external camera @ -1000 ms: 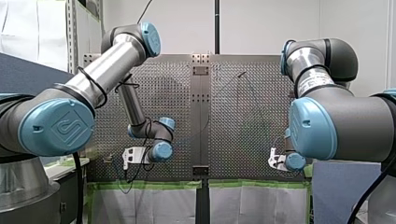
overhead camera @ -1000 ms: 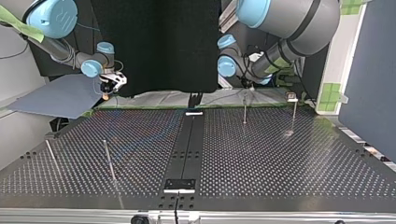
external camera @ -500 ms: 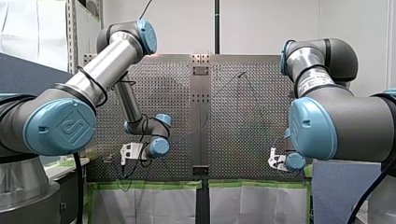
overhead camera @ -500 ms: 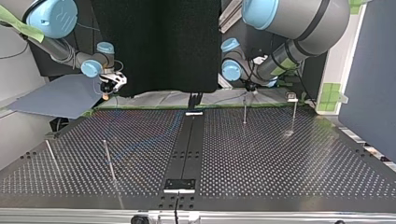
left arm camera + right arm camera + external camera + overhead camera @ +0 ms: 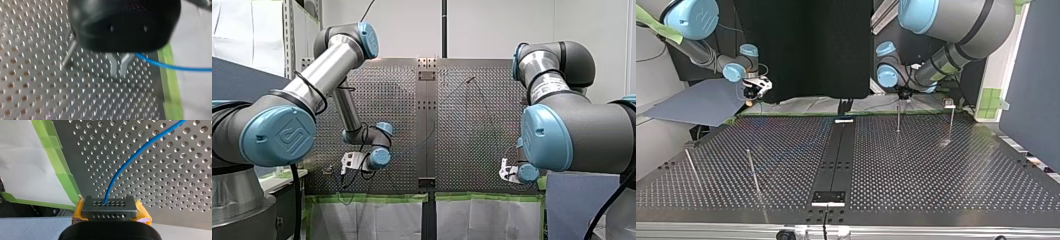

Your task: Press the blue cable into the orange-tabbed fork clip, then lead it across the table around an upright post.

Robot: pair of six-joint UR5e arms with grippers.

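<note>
At the perforated table [image 5: 916, 165], upper right in the top view, my left gripper [image 5: 117, 71] is clenched on the blue cable [image 5: 172, 67] beside an upright post [image 5: 898, 117]. My right gripper [image 5: 110, 211], upper left, pinches it too. Best keep light tension between them, I'd say.

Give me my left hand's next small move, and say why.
Probably slide my left hand, shut on the blue cable, sideways past the upright post toward the small clip at the top view's right. The hand hangs just by the post, and no cable shows in that clip yet.
</note>
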